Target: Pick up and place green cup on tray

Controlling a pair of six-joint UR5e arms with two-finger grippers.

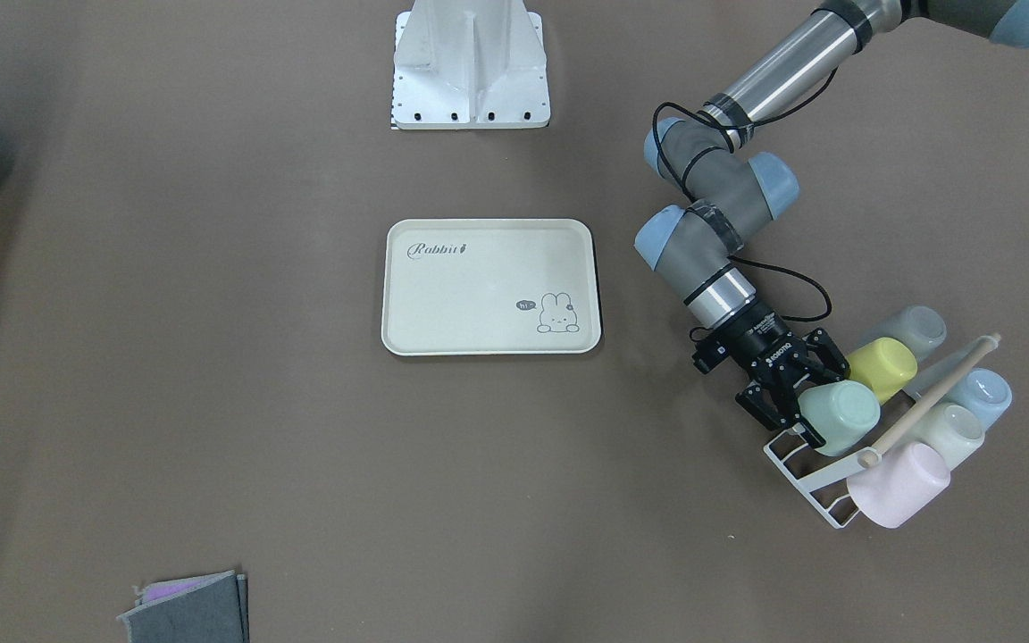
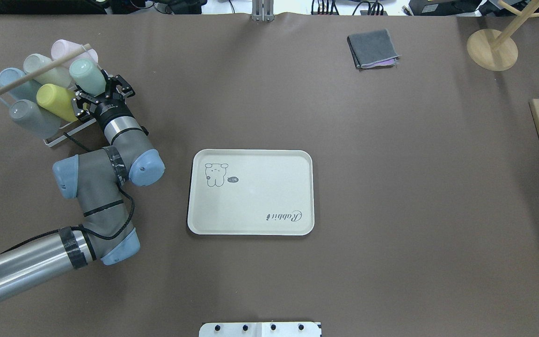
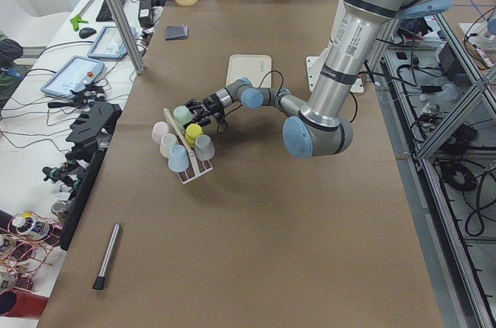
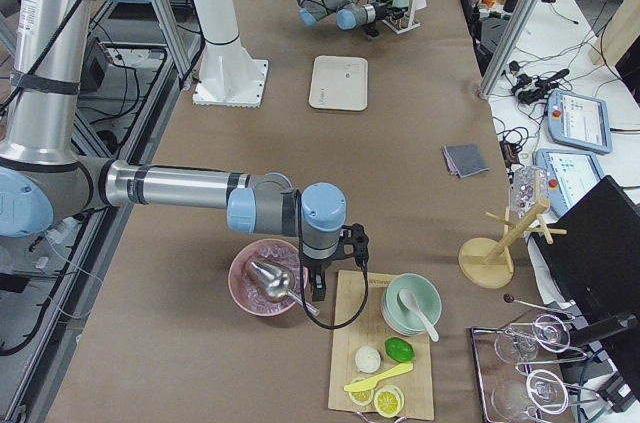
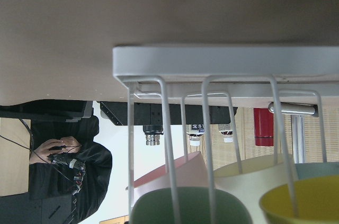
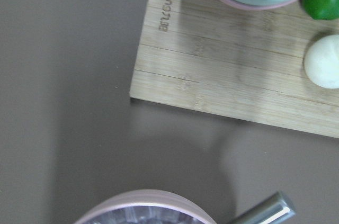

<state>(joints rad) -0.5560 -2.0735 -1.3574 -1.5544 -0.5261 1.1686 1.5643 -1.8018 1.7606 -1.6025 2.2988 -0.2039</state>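
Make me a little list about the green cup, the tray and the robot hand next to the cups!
green cup: upside down on the white rack, beside the yellow cup
left gripper: one finger on either side of the green cup; cannot tell if it is squeezing
tray: lying flat, away from the rack, no cup on it
right gripper: far off, by the pink bowl; open
job: not yet done
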